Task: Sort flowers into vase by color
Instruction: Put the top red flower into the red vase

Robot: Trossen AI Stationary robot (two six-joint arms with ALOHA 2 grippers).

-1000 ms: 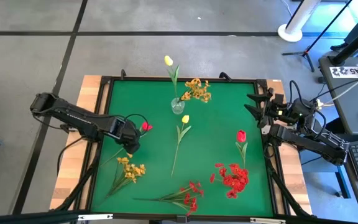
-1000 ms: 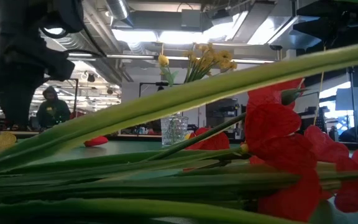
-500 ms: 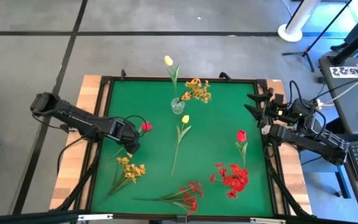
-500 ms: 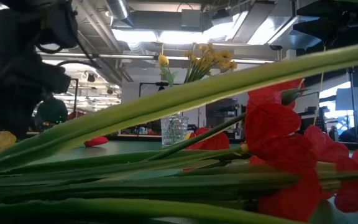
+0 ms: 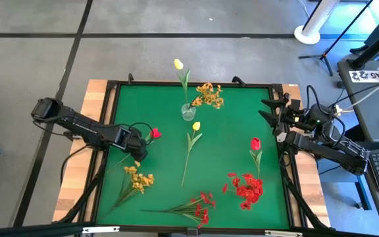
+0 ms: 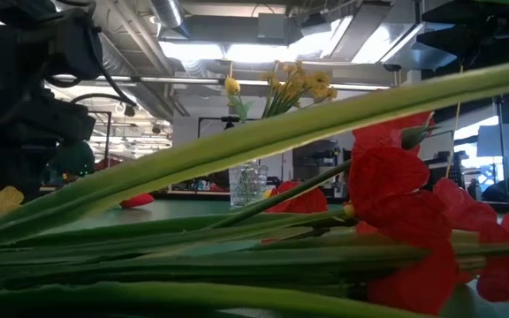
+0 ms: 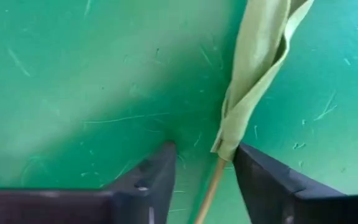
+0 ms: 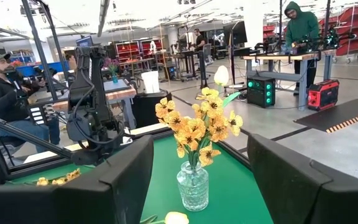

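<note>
My left gripper is open over the table's left part, pointing down. In the left wrist view its fingers stand on either side of the red tulip's thin stem, just below a curled green leaf, without touching it. The red tulip lies flat on the green mat. A glass vase stands at the far middle, holding a yellow tulip and a yellow spray. My right gripper waits open at the table's right edge, facing the vase.
Lying on the mat are a yellow tulip, a yellow spray, a second red tulip and two red sprays. The table has a raised black rim. People work in the room behind.
My left gripper has moved down and a little toward the table's left edge, over the red tulip's stem. The flowers have stayed where they were.
</note>
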